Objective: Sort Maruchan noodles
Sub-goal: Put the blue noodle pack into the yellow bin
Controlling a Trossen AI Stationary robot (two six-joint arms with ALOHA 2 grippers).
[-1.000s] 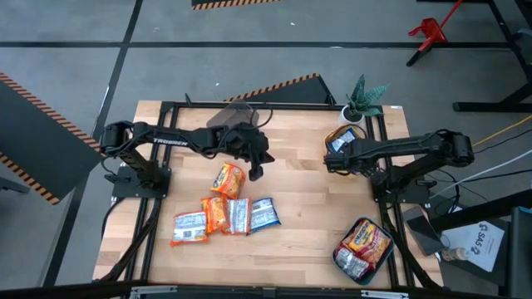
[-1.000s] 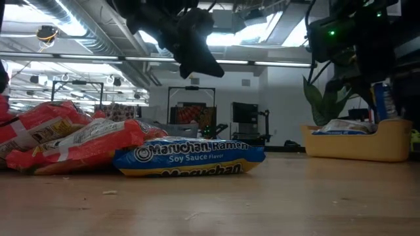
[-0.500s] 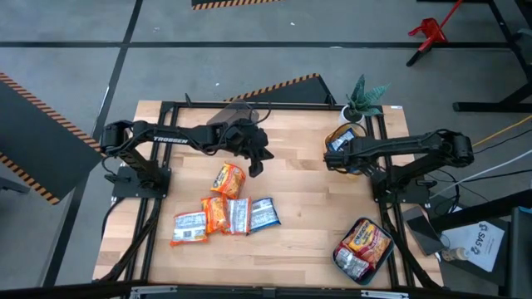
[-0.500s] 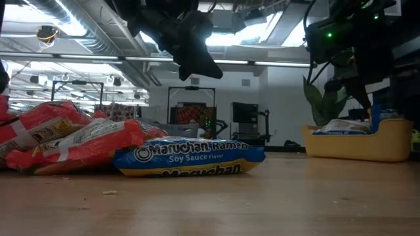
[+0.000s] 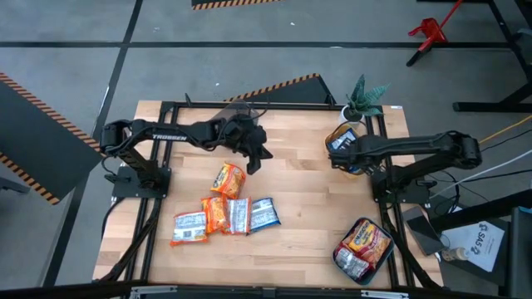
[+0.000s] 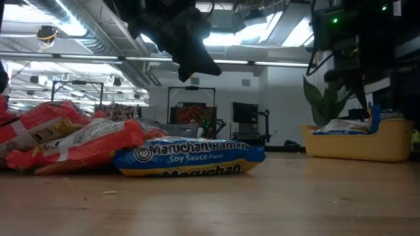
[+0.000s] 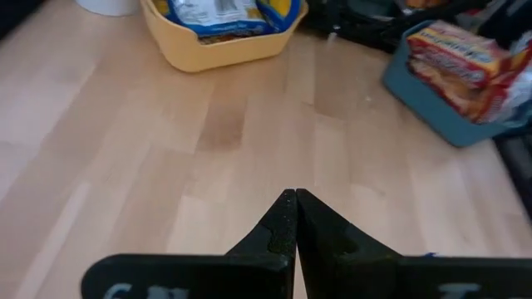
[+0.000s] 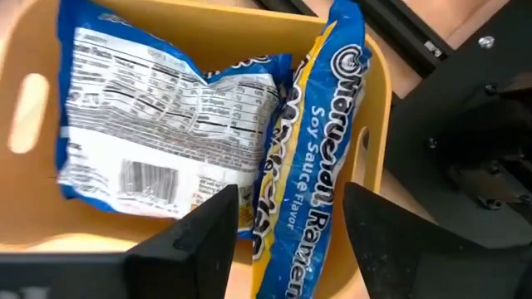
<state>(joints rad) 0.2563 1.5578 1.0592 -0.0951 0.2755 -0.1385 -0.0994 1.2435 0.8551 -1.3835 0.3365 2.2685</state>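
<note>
An industrial lab or workshop: grey concrete floor (image 5: 66, 33) with hazard-striped tape (image 5: 283, 85), exposed ceiling ducts (image 6: 72, 19), strip lights, and equipment racks (image 6: 190, 118) behind the wooden counter (image 5: 307, 199).

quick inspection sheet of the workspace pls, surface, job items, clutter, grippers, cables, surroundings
surface: wooden table, bare around the packets
job's things: five loose noodle packets left of centre; blue packets in the yellow bin; red packets in the teal bin
clutter: potted plant at the far right corner
grippers: left gripper shut, empty, above the table; right gripper open over the yellow bin
cables: cables on the floor right of the table
surroundings: grey floor, striped tape, red stand
</note>
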